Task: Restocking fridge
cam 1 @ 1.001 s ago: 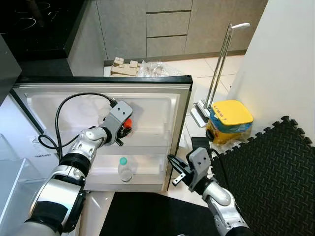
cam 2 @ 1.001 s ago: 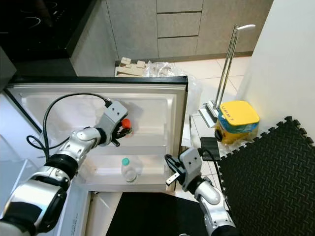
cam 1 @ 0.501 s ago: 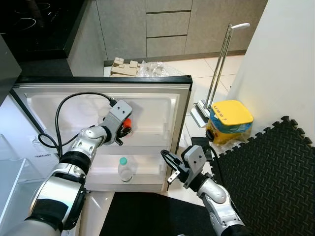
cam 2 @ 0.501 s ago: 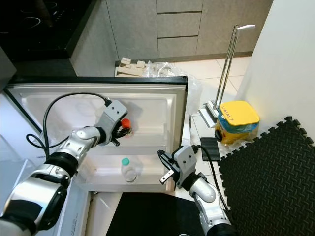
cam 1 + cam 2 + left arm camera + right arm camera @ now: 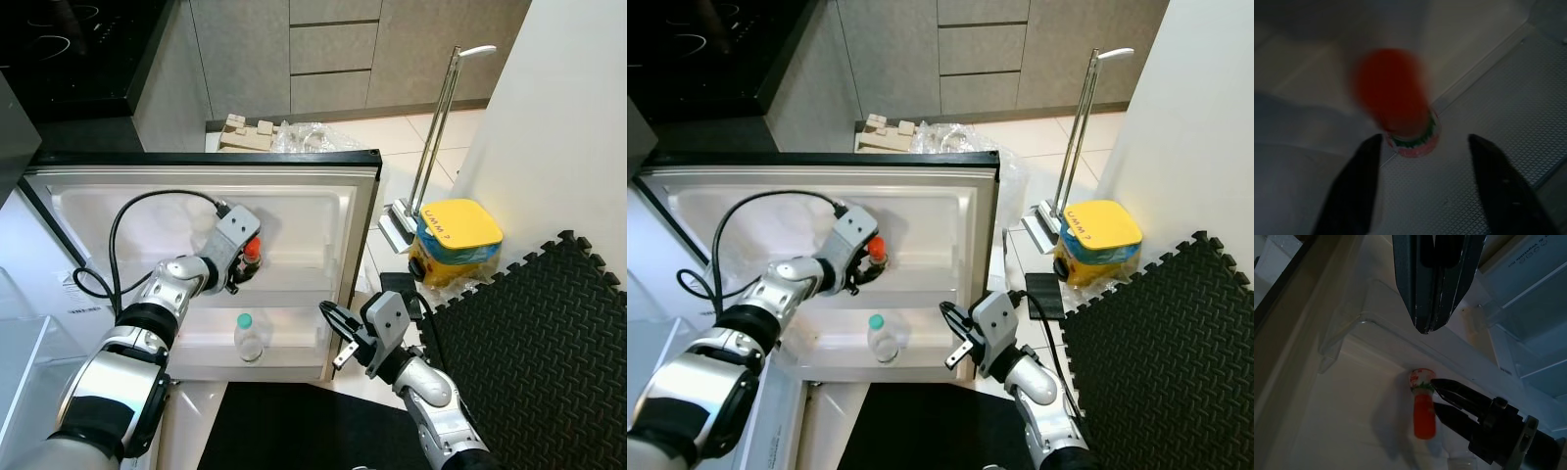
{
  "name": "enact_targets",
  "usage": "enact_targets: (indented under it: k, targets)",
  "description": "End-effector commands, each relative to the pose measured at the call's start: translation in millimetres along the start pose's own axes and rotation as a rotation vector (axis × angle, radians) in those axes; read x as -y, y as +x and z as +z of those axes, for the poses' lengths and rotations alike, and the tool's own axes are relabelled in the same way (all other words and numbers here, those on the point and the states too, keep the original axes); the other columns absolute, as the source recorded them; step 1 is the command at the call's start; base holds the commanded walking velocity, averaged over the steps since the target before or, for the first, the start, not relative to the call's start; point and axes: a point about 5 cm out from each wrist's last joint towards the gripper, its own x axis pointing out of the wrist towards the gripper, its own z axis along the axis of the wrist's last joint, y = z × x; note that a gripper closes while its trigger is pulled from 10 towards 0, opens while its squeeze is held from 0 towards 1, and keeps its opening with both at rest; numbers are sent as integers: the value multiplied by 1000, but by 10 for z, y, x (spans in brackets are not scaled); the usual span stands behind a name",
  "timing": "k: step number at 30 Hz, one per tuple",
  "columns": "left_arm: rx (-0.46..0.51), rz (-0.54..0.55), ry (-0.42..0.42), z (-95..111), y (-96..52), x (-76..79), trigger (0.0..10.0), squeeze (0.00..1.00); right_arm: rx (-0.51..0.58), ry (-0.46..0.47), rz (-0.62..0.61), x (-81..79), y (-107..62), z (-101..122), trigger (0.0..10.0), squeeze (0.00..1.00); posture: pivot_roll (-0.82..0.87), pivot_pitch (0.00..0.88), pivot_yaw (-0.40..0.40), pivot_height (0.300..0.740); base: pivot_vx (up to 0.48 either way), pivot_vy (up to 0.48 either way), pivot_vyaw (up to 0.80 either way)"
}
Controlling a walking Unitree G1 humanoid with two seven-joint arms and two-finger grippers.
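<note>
The fridge door [image 5: 359, 211] stands open in front of me, its shelves facing up. A small red-capped bottle [image 5: 252, 251] stands in the upper door shelf. My left gripper [image 5: 238, 276] is open right beside it. In the left wrist view the blurred bottle [image 5: 1400, 105] sits just ahead of the two spread fingers [image 5: 1365, 188]. A clear bottle with a teal cap [image 5: 246, 336] rests in the lower door shelf. My right gripper [image 5: 333, 328] is shut on nothing and hovers by the door's lower right corner. The right wrist view shows its fingers [image 5: 1432, 284] pressed together.
A yellow-lidded tub [image 5: 457, 240] and a long-handled dustpan [image 5: 438, 127] stand on the tiled floor to the right. Black foam matting [image 5: 534, 352] covers the floor at the right, and a dark mat [image 5: 294, 431] lies below the door. Plastic bags and a box [image 5: 248, 132] lie beyond the door.
My left gripper has let go of the red-capped bottle and drawn slightly back; the bottle now stands in the shelf. The right gripper shifted left toward the door's corner.
</note>
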Motion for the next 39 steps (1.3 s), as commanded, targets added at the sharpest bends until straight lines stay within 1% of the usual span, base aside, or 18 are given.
enact_targets:
  k: [1, 7, 10, 14, 17, 20, 24, 26, 27, 28, 29, 32, 33, 35, 36, 37, 38, 39]
  targets:
    - [-31, 23, 12, -79, -42, -56, 10000, 0, -20, 2, 12, -23, -16, -35, 10000, 0, -192, 100, 16, 740, 0, 0, 0]
    - [-24, 22, 13, -64, -53, -69, 10000, 0, -23, -2, 17, -8, -15, -36, 10000, 0, -192, 89, 10, 740, 0, 0, 0]
    - [-4, 13, 28, -12, -73, -92, 10000, 0, -25, -6, 19, 9, -22, -34, 10000, 0, -195, 81, 5, 740, 0, 0, 0]
    - [13, 17, 18, 20, -92, -117, 10000, 0, -28, -8, 20, 19, -27, -36, 10000, 0, -197, 78, 3, 740, 0, 0, 0]
    - [35, 15, -3, 31, -136, -135, 10000, 0, -33, -11, 21, 39, -45, -41, 10000, 0, -197, 72, -7, 740, 0, 0, 0]
    - [15, 3, 32, -13, -192, -130, 10000, 0, -41, -13, 28, 57, -63, -48, 10000, 0, -190, 69, -20, 740, 0, 0, 0]
    - [24, -8, 24, -24, -237, -118, 10000, 0, -46, -14, 35, 66, -74, -53, 10000, 0, -188, 68, -28, 740, 0, 0, 0]
    - [42, -17, 1, -16, -289, -104, 10000, 0, -49, -13, 38, 74, -81, -55, 10000, 0, -187, 69, -32, 740, 0, 0, 0]
    - [42, -17, 1, -16, -289, -104, 10000, 0, -49, -13, 38, 74, -81, -55, 10000, 0, -187, 69, -32, 740, 0, 0, 0]
    - [66, -33, -28, 5, -346, -74, 10000, 0, -51, -12, 41, 80, -81, -56, 10000, 0, -186, 70, -33, 740, 0, 0, 0]
    - [66, -33, -28, 5, -346, -74, 10000, 0, -51, -12, 41, 80, -81, -56, 10000, 0, -186, 70, -33, 740, 0, 0, 0]
    - [94, -73, -50, 43, -437, -14, 10000, 0, -53, -10, 42, 83, -79, -57, 10000, 0, -185, 70, -33, 740, 0, 0, 0]
    - [94, -73, -50, 43, -437, -14, 10000, 0, -53, -10, 42, 83, -79, -57, 10000, 0, -185, 70, -33, 740, 0, 0, 0]
    - [116, -144, -40, 56, -545, 59, 10000, 0, -54, -5, 40, 84, -78, -60, 10000, 0, -183, 71, -30, 740, 0, 0, 0]
    - [116, -144, -40, 56, -545, 59, 10000, 0, -54, -5, 40, 84, -78, -60, 10000, 0, -183, 71, -30, 740, 0, 0, 0]
    - [122, -175, -31, 58, -591, 93, 10000, 0, -54, -4, 40, 84, -79, -61, 10000, 0, -182, 71, -29, 740, 0, 0, 0]
    - [124, -217, -3, 34, -657, 132, 10000, 0, -56, 0, 36, 85, -81, -65, 10000, 0, -180, 70, -26, 740, 0, 0, 0]
    - [124, -217, -3, 34, -657, 132, 10000, 0, -56, 0, 36, 85, -81, -65, 10000, 0, -180, 70, -26, 740, 0, 0, 0]
